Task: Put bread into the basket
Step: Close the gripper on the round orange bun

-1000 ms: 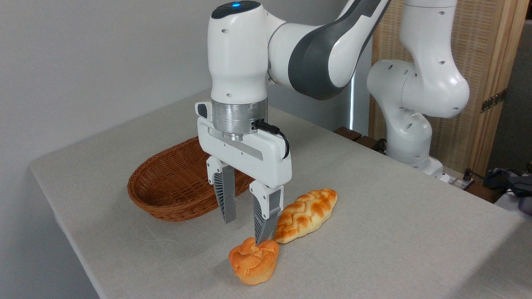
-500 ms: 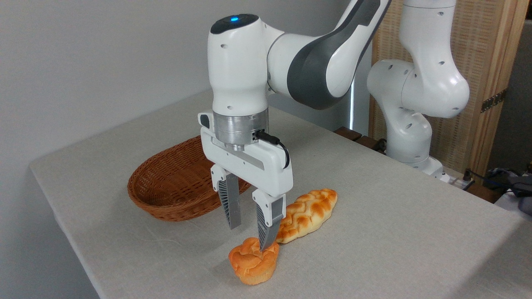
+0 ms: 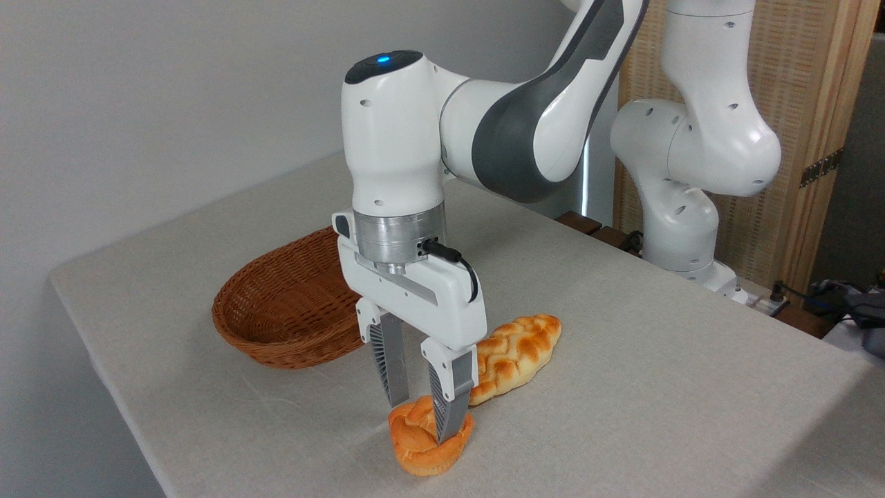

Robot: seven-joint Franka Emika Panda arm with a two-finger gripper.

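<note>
The bread [image 3: 427,443], one small orange-golden bun, sits on the desk [image 3: 657,387] near its front edge, and the single hand [image 3: 422,422] has come down since a second ago so that its two fingers [image 3: 389,363] now straddle the bun's knotted top, spread but close on either side, the right one pressed into it, not yet clearly pinching. Outward from there lie one braided loaf [image 3: 515,356] just behind and right of the bun, and one wicker basket [image 3: 290,315] to the left, both unmoved.
</note>
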